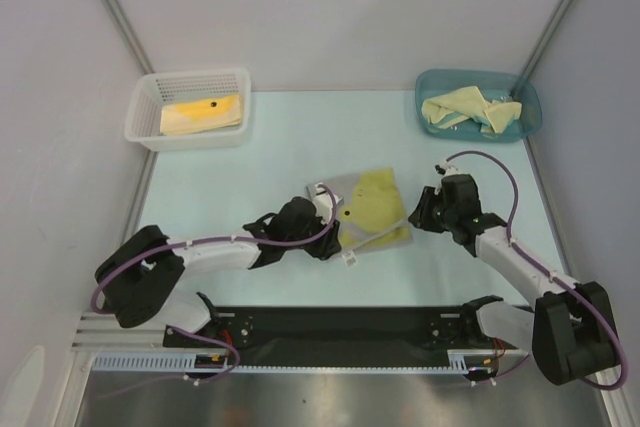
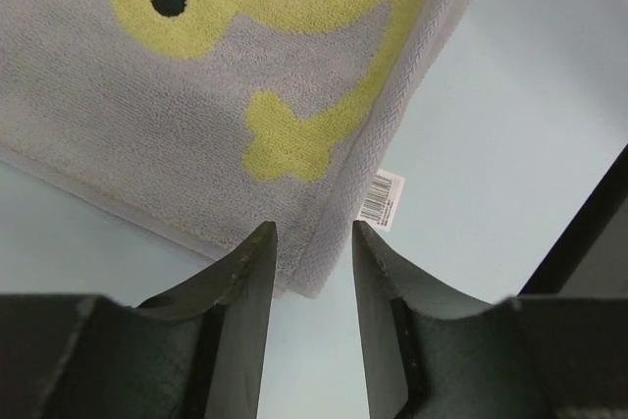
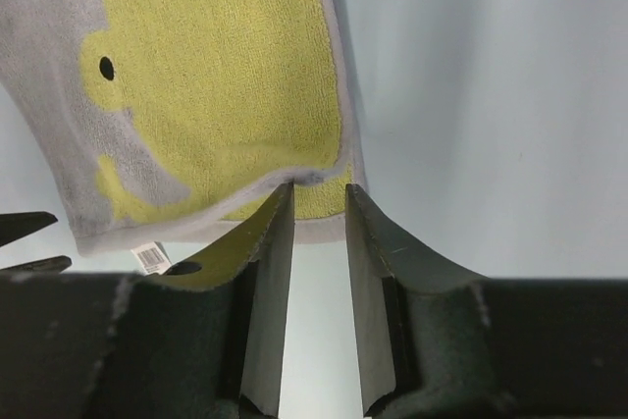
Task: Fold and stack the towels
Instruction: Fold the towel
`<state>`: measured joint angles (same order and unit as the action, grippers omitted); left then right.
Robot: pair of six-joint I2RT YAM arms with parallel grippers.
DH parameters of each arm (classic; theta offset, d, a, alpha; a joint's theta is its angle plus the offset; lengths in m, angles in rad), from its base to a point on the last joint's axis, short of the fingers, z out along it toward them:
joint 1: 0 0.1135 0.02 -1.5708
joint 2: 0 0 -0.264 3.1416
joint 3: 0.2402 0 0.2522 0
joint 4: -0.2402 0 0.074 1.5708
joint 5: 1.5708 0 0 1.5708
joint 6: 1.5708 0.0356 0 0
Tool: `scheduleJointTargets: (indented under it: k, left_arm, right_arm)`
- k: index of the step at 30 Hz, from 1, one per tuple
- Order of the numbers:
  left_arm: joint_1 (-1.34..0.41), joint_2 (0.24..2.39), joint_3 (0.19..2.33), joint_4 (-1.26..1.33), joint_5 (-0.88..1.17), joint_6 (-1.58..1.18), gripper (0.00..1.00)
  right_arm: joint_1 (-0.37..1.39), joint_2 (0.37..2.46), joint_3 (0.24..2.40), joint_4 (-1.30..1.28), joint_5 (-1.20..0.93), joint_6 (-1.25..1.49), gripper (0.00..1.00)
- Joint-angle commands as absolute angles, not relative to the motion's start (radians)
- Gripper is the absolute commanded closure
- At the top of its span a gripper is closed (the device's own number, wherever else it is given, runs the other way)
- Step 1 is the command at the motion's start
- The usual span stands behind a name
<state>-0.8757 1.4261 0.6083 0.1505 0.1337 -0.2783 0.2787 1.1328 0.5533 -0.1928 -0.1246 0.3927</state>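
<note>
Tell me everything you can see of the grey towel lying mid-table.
The grey towel is soft terry with a yellow duck-like figure and black eye dot, a ribbed hem and a white barcode tag at one corner. It lies doubled over on the table, between the arms. The left gripper and right gripper stand open at its edges.

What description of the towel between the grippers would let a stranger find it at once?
On the pale table, look near the middle, between the left gripper and the right gripper: one towel lies there. It alone is light grey with a yellow duck and a barcode tag, unlike the yellow towels in the white basket and the teal bin.
</note>
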Motion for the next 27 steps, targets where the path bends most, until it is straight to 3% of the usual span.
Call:
scheduleJointTargets:
  k: [1,9,13,20,25,27]
  left_arm:
    - [-0.893,1.393,0.6,0.143,0.153,-0.308,0.57]
    - [-0.891,1.405,0.663,0.008,0.019,-0.362,0.59]
    - [-0.891,1.436,0.675,-0.051,0.003,-0.422,0.47]
    - [-0.891,1.521,0.678,-0.029,0.005,-0.474,0.46]
    - [-0.891,1.549,0.684,-0.041,0.003,-0.494,0.63]
    - [-0.89,1.54,0.683,-0.058,-0.044,-0.497,0.78]
  right_arm:
    - [0.281,1.083,0.586,-0.252,-0.084,0.42,0.67]
    - [0.284,1.124,0.637,-0.27,-0.08,0.459,0.67]
    - [0.294,1.163,0.615,-0.242,-0.083,0.471,0.68]
    - [0.337,1.23,0.543,-0.184,-0.083,0.506,0.69]
    - [0.359,1.244,0.529,-0.175,-0.061,0.511,0.7]
    - [0.365,1.243,0.522,-0.176,-0.061,0.523,0.71]
